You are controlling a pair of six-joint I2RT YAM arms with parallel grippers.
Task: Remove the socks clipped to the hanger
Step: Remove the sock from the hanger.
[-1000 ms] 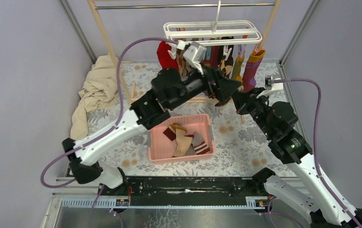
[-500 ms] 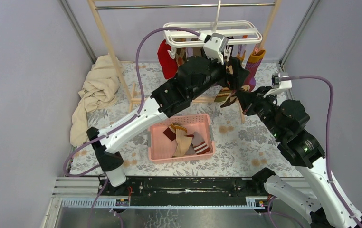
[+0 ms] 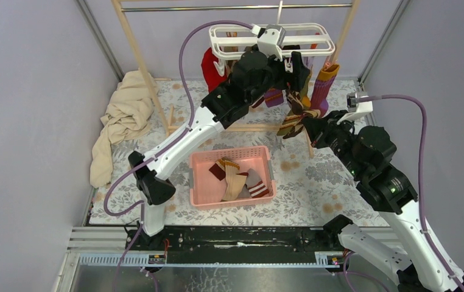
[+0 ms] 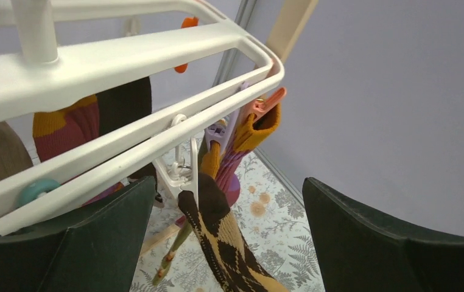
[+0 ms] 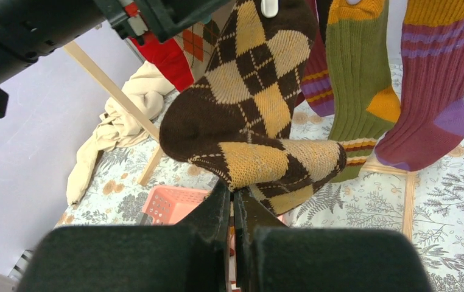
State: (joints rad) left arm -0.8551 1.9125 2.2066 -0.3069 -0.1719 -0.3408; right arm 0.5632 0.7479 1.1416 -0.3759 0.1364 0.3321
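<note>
— Since a second ago the left arm has swung up to the far white plastic barred hanger (image 4: 126,55). The left gripper (image 4: 229,207) gapes wide, empty, straddling the white clip (image 4: 178,173), likely to squeeze it.
— And the right gripper (image 5: 232,201)?
— Clamped tight on the toe of the still-clipped brown-and-yellow argyle sock (image 5: 248,109), pulling it taut.

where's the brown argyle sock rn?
Right wrist view, centre: the brown argyle sock hangs from a white clip on the hanger, left of the olive sock, its foot pinched in the right gripper's shut jaws.
</note>
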